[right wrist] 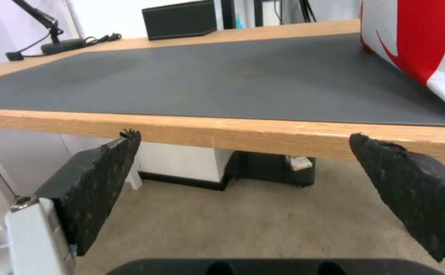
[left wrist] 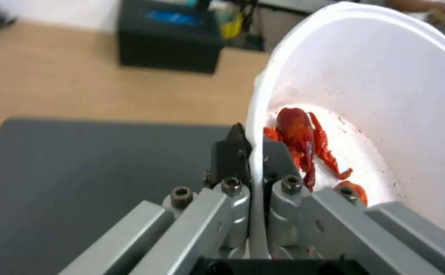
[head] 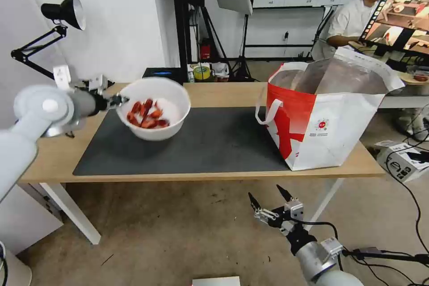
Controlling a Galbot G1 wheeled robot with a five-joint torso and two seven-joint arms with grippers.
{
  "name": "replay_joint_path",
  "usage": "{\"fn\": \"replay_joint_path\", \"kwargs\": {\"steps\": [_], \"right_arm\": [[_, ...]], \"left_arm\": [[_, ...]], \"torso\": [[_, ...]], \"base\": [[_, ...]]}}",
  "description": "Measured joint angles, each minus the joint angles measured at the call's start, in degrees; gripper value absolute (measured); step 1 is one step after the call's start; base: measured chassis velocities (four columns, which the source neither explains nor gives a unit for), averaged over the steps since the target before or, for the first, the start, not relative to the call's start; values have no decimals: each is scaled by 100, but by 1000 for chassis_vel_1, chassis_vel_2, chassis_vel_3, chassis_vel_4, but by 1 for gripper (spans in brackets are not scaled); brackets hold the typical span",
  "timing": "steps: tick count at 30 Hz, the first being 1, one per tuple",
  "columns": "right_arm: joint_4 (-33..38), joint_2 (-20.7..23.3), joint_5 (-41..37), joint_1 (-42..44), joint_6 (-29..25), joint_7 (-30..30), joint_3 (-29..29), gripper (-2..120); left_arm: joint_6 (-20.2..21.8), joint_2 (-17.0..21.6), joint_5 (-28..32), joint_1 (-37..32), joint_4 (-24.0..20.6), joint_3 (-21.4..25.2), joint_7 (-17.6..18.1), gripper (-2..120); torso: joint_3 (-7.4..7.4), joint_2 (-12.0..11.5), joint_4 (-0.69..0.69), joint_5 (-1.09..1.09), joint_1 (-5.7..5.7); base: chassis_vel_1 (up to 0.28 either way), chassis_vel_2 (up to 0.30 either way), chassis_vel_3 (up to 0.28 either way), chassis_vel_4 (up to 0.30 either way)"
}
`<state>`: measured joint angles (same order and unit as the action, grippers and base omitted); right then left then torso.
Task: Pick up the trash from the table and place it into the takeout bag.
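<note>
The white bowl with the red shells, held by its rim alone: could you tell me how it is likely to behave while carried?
The white bowl looks thin-walled, so its rim may flex where the left hand pinches it. Gripped at one edge and tilted, it may sag or swing. The loose red shells could slide toward the low side.

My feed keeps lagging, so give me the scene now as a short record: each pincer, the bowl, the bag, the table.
left pincer: shut on the bowl rim, one finger inside, one outside
bowl: held above the mat, tilted, red shells inside
right pincer: open, low in front of the table edge
takeout bag: upright, mouth open, on the robot's right end of the table
table: dark mat on top
</note>
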<state>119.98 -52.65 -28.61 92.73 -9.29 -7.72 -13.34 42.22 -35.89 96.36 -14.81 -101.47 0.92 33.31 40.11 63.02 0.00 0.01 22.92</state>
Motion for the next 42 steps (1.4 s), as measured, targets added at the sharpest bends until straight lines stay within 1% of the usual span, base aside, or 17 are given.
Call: {"fn": "replay_joint_path", "kwargs": {"steps": [6, 9, 10, 12, 14, 18, 19, 21, 22, 25, 26, 29, 30, 33, 34, 37, 42], "right_arm": [[0, 0, 0, 0, 0, 0, 0, 100], [0, 0, 0, -1, 0, 0, -1, 100], [0, 0, 0, -1, 0, 0, -1, 100], [0, 0, 0, 0, 0, 0, 0, 100], [0, 0, 0, -1, 0, 0, 0, 100], [0, 0, 0, 0, 0, 0, 0, 100], [0, 0, 0, 0, 0, 0, 0, 100], [0, 0, 0, -1, 0, 0, 0, 100], [0, 0, 0, -1, 0, 0, 0, 100], [-1, 0, 0, -1, 0, -1, 0, 100], [-1, 0, 0, -1, 0, -1, 0, 100], [0, 0, 0, -1, 0, 0, 0, 100], [0, 0, 0, -1, 0, 0, 0, 100], [-1, 0, 0, -1, 0, 0, 0, 100], [-1, 0, 0, -1, 0, 0, 0, 100], [0, 0, 0, -1, 0, -1, 0, 100], [0, 0, 0, -1, 0, 0, 0, 100]], "left_arm": [[-1, -353, 238, 694, 23, -481, 227, 0], [-17, -730, 315, 1222, 218, -820, 344, 0], [-17, -730, 315, 1222, 218, -820, 344, 0], [-71, -1242, 392, 1806, 527, -1171, 482, 0], [-90, -1362, 408, 1932, 605, -1237, 510, 0], [-231, -1951, 496, 2491, 960, -1565, 589, 0], [-231, -1951, 496, 2491, 960, -1565, 589, 0], [-319, -2233, 506, 2647, 1105, -1665, 623, 0], [-319, -2233, 506, 2647, 1105, -1665, 623, 0], [-546, -2677, 573, 2768, 1280, -1726, 744, 0], [-546, -2677, 573, 2768, 1280, -1726, 744, 0], [-1196, -3190, 559, 2845, 1527, -1827, 1105, 0], [-1196, -3190, 559, 2845, 1527, -1827, 1105, 0], [-1771, -3590, 391, 2864, 1731, -1913, 1285, 0], [-1771, -3590, 391, 2864, 1731, -1913, 1285, 0], [-2254, -4035, 54, 2865, 1999, -2028, 1404, 0], [-2436, -4272, -97, 2855, 2080, -2153, 1424, 0]], "torso": [[0, 0, 0, 0, 0], [0, 0, 0, -2, 0], [0, 0, 0, -2, 0], [1, 0, -1, 0, 0], [0, 0, -1, 0, 0], [0, 0, 0, 0, 0], [0, 0, 0, 0, 0], [0, 0, 1, 1, 0], [0, 0, 1, 1, 0], [0, 0, 0, 1, 0], [0, 0, 0, 1, 0], [0, -1, 0, 1, 0], [0, -1, 0, 1, 0], [0, -1, 0, 0, 0], [0, -1, 0, 0, 0], [0, 0, 0, 0, 0], [0, 0, 0, 0, 0]], "base": [[0, 0, 0, 0], [0, 0, 0, 0], [0, 0, 0, 0], [0, 0, 0, 0], [0, 0, 0, 0], [0, 0, 0, 0], [0, 0, 0, 0], [0, 0, 0, 0], [0, 0, 0, 0], [0, 0, 0, 0], [0, 0, 0, 0], [0, 0, 0, 0], [0, 0, 0, 0], [0, 0, 0, 0], [0, 0, 0, 0], [0, 0, 0, 0], [0, 0, 0, 0]]}}
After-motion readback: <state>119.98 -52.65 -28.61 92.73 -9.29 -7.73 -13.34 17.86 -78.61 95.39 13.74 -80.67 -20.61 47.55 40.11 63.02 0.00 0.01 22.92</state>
